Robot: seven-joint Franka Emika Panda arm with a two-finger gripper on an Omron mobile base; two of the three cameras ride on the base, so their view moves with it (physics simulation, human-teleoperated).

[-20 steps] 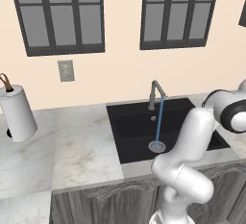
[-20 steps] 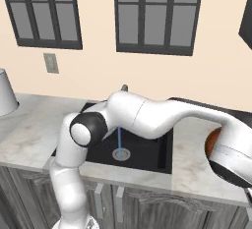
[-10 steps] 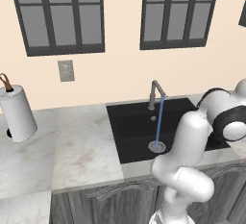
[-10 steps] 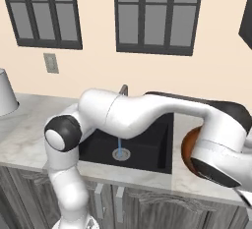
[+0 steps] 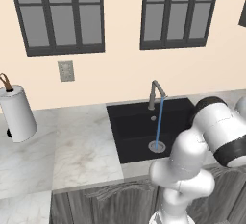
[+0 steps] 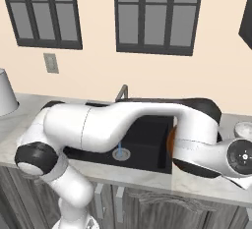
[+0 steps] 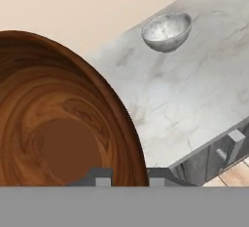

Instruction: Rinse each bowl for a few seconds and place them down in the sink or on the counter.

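**Wooden bowl gripped beside the running sink**

Jaws stand nearly closed, pinched on the rim of the bowl [image 7: 63,123], with the gripper [image 7: 127,176] at the bottom of the hand view, one finger on each side of the wall; the bowl is round and reddish-brown, with a swirling wood grain and a darker flat circle at its base; its hollow faces the hand camera, so it is tipped up on edge rather than sitting level; being round, it has no long axis to speak of.

From the right base view a sliver of the bowl [image 6: 170,139] shows orange-brown just right of the sink [image 6: 147,139], tucked behind the wrist; past the bowl lies the counter [image 7: 194,94], pale marble with faint veins; farther along it sits a small grey speckled bowl [image 7: 166,31], upright and well apart from the held one.

Left of the bowl, the sink [image 5: 139,127] is black and recessed; a thin blue stream [image 5: 158,122] falls from the tap [image 5: 154,92] to the drain [image 5: 156,146]; far left of the sink stands a paper towel roll [image 5: 17,114].
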